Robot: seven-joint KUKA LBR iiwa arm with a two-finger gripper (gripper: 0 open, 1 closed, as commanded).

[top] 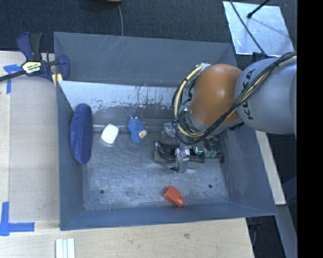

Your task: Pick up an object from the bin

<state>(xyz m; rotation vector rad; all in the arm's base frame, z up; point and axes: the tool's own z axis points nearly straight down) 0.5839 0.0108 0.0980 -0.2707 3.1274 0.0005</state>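
This looks like a robotics lab. A big grey industrial robot arm (270, 95), with looped cables (180, 108) and an orange cover (214, 93) at its wrist, reaches into a grey metal bin (151, 55) of small unrelated odds and ends (109, 134). Dark carpet (151, 17) and thin black stand legs (258, 9) lie beyond.

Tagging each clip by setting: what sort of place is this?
Probably a robotics lab test station, not a home: a grey metal bin, a cabled robot arm reaching into it, and a few unrelated small things, like a red block and a white block, scattered inside.
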